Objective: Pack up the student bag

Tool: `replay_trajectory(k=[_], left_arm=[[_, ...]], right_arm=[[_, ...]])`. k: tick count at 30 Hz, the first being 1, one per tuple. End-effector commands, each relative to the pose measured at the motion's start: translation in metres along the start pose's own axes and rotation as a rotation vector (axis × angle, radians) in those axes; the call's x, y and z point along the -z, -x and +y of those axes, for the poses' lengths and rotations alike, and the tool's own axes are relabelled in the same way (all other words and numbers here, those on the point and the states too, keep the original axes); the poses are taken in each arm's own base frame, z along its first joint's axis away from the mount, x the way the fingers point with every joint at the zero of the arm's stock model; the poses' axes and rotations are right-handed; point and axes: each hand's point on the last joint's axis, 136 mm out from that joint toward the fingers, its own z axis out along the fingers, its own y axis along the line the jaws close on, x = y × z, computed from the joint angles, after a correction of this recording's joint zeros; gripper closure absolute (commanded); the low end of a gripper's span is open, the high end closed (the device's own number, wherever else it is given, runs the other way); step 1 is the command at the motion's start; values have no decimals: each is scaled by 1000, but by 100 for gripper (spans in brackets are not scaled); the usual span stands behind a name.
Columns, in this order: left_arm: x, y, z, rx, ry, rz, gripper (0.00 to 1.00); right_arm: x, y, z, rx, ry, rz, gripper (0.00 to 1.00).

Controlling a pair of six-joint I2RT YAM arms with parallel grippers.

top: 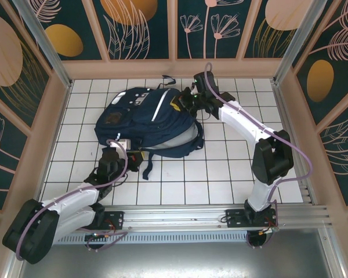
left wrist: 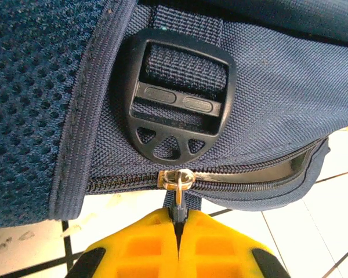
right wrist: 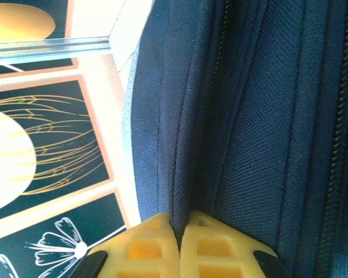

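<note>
The left gripper point(left wrist: 178, 226) has its yellow fingers point(left wrist: 145, 246) pressed together, pinching the small tab that hangs from the metal zipper pull point(left wrist: 176, 180) just above their tips. Just past the pull is a black plastic buckle point(left wrist: 180, 98) on the navy backpack point(top: 151, 119). The backpack lies on the white tiled table point(top: 220, 174) between the two arms. At its far side, the right gripper point(right wrist: 177, 229) is clamped on a fold of the backpack's fabric, with a painted wall panel point(right wrist: 46, 150) off to one side.
</note>
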Motion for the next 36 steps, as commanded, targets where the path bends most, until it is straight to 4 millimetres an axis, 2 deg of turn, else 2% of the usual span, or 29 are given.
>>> replay_trajectory(k=[1, 8, 12, 17, 26, 27, 32, 34, 36], left_arm=[[-5, -3, -7, -15, -19, 30, 100], [-13, -17, -16, -41, -27, 114, 98], [-17, -27, -28, -65, -51, 168, 95], [-27, -44, -46, -102, -74, 236, 91], [-48, -49, -82, -138, -127, 265, 87], [-51, -51, -85, -139, -133, 271, 87], [-70, -62, -103, -141, -165, 310, 87], [-76, -65, -106, -127, -171, 319, 89], [-77, -64, -105, -119, -168, 310, 96]], right_arm=[[24, 8, 24, 88, 91, -76, 100], [16, -6, -17, 93, 8, -105, 100], [15, -6, -33, 91, -25, -123, 100], [13, -7, -41, 78, -32, -125, 100], [9, -6, -48, 55, -34, -135, 100], [6, -14, -46, 63, -33, -122, 100], [6, -17, -49, 62, -39, -128, 100], [6, -18, -52, 67, -54, -132, 100], [10, -16, -58, 79, -83, -147, 100]])
